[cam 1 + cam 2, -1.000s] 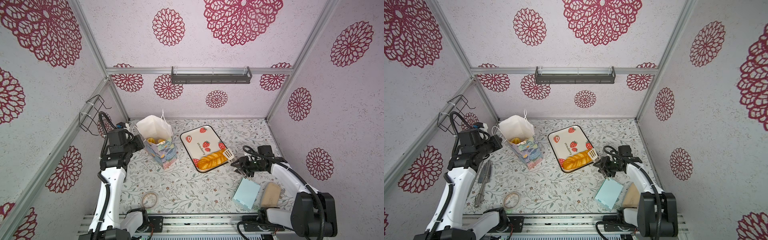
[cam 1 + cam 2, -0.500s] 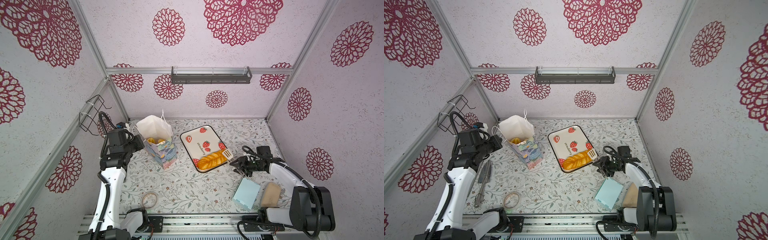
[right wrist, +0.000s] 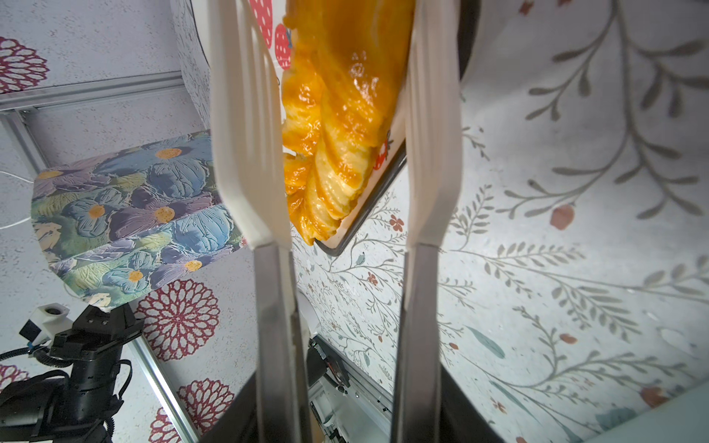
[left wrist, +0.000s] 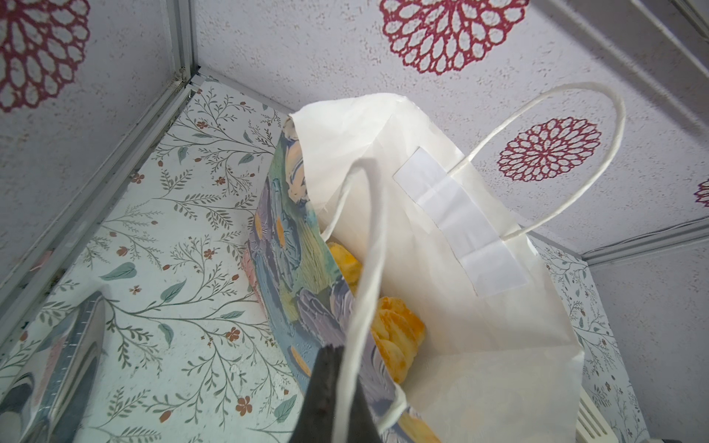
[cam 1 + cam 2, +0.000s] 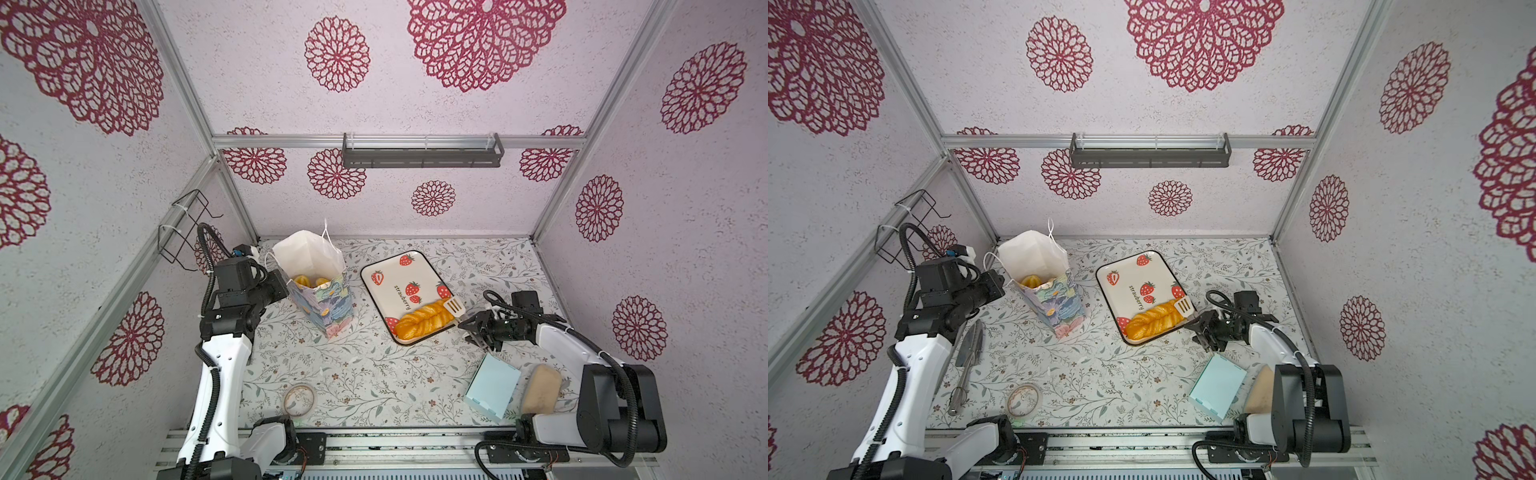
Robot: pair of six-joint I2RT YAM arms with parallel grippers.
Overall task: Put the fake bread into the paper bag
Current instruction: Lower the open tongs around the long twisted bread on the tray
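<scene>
As the right claw [image 5: 473, 334], clenched on the tongs [image 5: 454, 307], has edged toward 9 o'clock, their blades now bracket the braided loaf [image 5: 424, 322] at the tray's [image 5: 390, 270] 5 o'clock corner, so pickup looks near. The left claw [image 5: 282, 287] pinches the paper bag's [image 5: 326, 305] handle, arm held high at 9 o'clock.

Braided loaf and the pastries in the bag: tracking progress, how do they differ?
Size: the braided loaf is long, the pastries small. Place: the braided loaf lies on the strawberry tray, tongs straddling one end; the pastries sit inside the paper bag. Both are glossy golden-orange.
</scene>
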